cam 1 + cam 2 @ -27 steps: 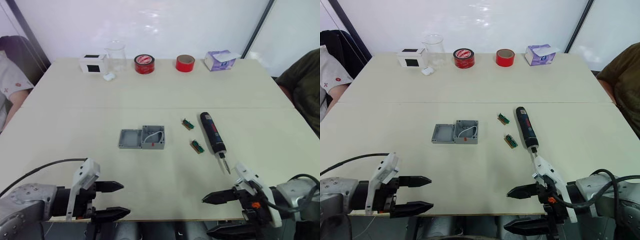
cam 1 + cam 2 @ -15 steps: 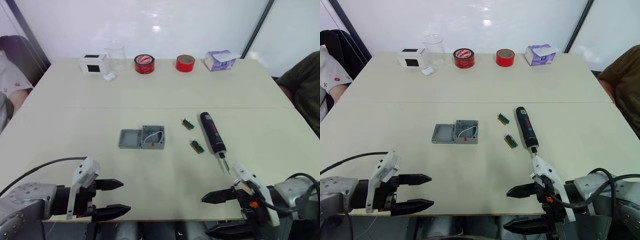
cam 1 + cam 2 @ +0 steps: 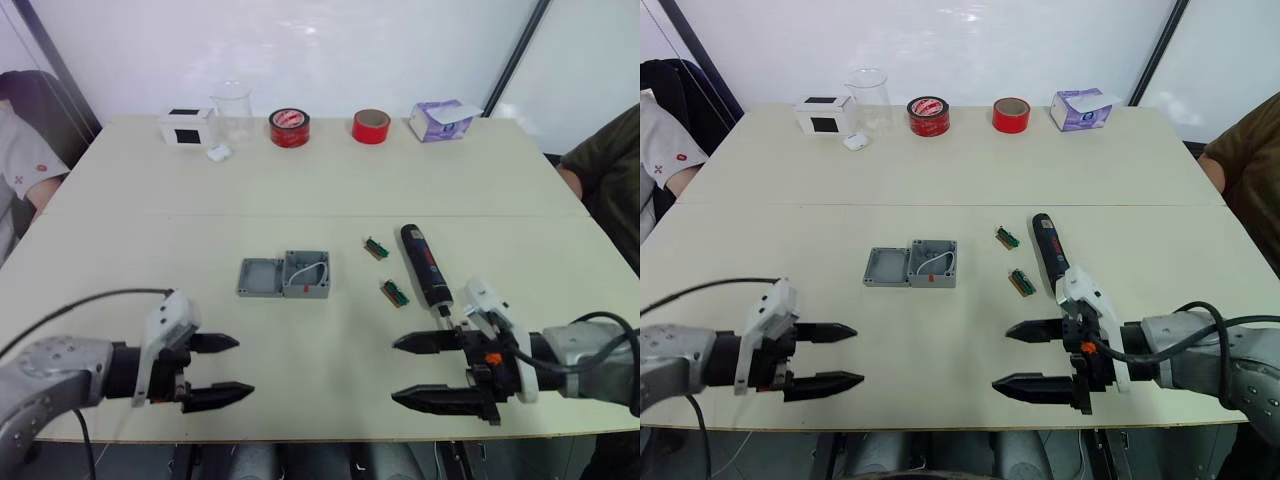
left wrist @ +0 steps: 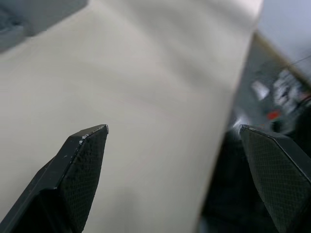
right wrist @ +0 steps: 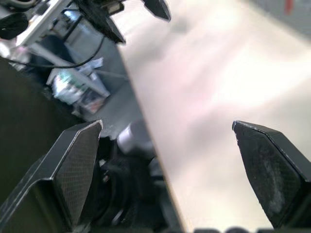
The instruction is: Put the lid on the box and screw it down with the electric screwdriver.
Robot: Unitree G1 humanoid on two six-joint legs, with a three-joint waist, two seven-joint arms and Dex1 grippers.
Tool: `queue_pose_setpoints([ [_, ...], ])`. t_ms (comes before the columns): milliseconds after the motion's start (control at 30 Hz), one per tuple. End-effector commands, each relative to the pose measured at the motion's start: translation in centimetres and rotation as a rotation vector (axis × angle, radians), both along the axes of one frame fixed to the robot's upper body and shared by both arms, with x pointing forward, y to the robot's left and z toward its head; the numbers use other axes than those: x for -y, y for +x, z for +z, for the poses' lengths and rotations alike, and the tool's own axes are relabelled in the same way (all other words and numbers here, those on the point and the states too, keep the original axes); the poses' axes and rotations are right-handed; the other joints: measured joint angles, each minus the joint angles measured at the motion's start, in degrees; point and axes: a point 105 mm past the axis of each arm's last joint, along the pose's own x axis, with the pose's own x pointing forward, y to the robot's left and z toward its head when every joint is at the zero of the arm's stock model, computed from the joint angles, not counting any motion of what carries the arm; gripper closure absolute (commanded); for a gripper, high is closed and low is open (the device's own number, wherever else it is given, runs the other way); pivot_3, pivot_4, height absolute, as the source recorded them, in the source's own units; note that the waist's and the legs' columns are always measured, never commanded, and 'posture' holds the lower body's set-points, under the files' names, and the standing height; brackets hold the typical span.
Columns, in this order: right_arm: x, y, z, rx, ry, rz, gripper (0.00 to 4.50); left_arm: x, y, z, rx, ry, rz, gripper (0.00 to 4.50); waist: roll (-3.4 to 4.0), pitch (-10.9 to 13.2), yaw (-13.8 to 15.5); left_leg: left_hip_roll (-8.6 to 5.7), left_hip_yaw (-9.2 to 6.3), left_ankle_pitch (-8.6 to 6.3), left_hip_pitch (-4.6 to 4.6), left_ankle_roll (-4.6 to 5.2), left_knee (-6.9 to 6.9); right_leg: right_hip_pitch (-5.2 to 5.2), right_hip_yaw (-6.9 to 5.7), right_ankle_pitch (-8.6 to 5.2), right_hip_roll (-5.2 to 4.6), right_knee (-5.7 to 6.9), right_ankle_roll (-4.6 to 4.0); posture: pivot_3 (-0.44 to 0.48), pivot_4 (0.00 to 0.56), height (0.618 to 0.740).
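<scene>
The grey box (image 3: pixel 306 274) sits open near the table's middle, with a white wire inside and a red part on its front wall. Its flat grey lid (image 3: pixel 259 277) lies touching its left side. To the right lies the black electric screwdriver (image 3: pixel 425 265), bit pointing toward me. My left gripper (image 3: pixel 232 367) hovers open over the near left of the table, well short of the lid. My right gripper (image 3: pixel 400 370) is open over the near right, its wrist covering the screwdriver's bit end. In the wrist views both pairs of fingertips (image 4: pixel 87 145) (image 5: pixel 80 145) stand wide apart with nothing between them.
Two small green parts (image 3: pixel 376 248) (image 3: pixel 394 293) lie between box and screwdriver. Along the far edge stand a white box with a black square (image 3: pixel 186 127), a clear beaker (image 3: pixel 232 113), two red tape rolls (image 3: pixel 289 128) (image 3: pixel 370 126) and a tissue pack (image 3: pixel 440 120). People sit at both sides.
My right gripper has risen and moved forward over the table, now beside the screwdriver's tip. The left gripper has edged slightly forward. Box, lid and screwdriver have not moved.
</scene>
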Motion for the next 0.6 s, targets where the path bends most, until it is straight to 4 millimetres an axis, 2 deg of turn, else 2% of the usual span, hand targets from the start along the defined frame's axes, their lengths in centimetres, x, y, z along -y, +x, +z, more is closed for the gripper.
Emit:
queue_pose_setpoints([
  [33, -1.2, 1.6, 2.4, 0.077, 0.104, -0.043, 0.00, 0.0, 2.0, 2.8, 0.104, 0.057, -0.078, 0.08, 0.02, 0.00, 0.00, 0.00, 0.01, 0.00, 0.01, 0.00, 0.00, 0.02, 0.00, 0.00, -0.01, 0.00, 0.00, 0.000, 0.150, 0.740],
  [133, -2.0, 2.9, 3.2, 0.175, 0.124, -0.069, 0.00, 0.2, 3.8, 4.3, 0.163, 0.185, -0.143, 0.08, 0.00, 0.01, 0.09, -0.02, 0.09, 0.01, -0.06, -0.01, 0.01, 0.02, -0.08, 0.00, 0.00, -0.01, 0.00, 0.000, 0.150, 0.740],
  [267, -2.2, 3.6, 1.0, 0.191, -0.035, -0.056, 0.00, 2.3, 6.4, 6.0, 0.296, 0.315, -0.272, 0.08, 0.08, 0.01, 0.09, -0.08, 0.11, 0.02, -0.12, 0.00, 0.01, 0.05, -0.14, 0.01, 0.01, -0.04, 0.02, 0.000, 0.150, 0.740],
  [367, -2.6, 3.7, 0.4, 0.219, -0.088, -0.022, 0.00, 4.5, 7.6, 6.8, 0.356, 0.375, -0.383, 0.08, 0.04, 0.01, 0.34, -0.09, 0.09, 0.02, -0.22, 0.01, 0.07, 0.02, -0.14, 0.01, 0.02, -0.04, 0.03, 0.000, 0.150, 0.740],
  [500, -3.5, 3.3, -0.4, 0.248, -0.116, 0.041, 0.00, 6.8, 8.9, 6.6, 0.376, 0.441, -0.506, 0.08, 0.04, 0.00, 0.83, -0.13, 0.06, 0.03, -0.28, 0.03, 0.16, 0.04, -0.13, 0.01, 0.04, -0.06, 0.03, 0.000, 0.150, 0.740],
  [600, -3.8, 3.1, -0.9, 0.253, -0.112, 0.054, 0.00, 8.6, 10.5, 6.2, 0.381, 0.459, -0.523, 0.08, 0.03, 0.01, 1.00, -0.12, 0.02, 0.01, -0.28, 0.06, 0.16, 0.01, -0.12, -0.02, 0.07, -0.03, 0.09, 0.000, 0.150, 0.740],
])
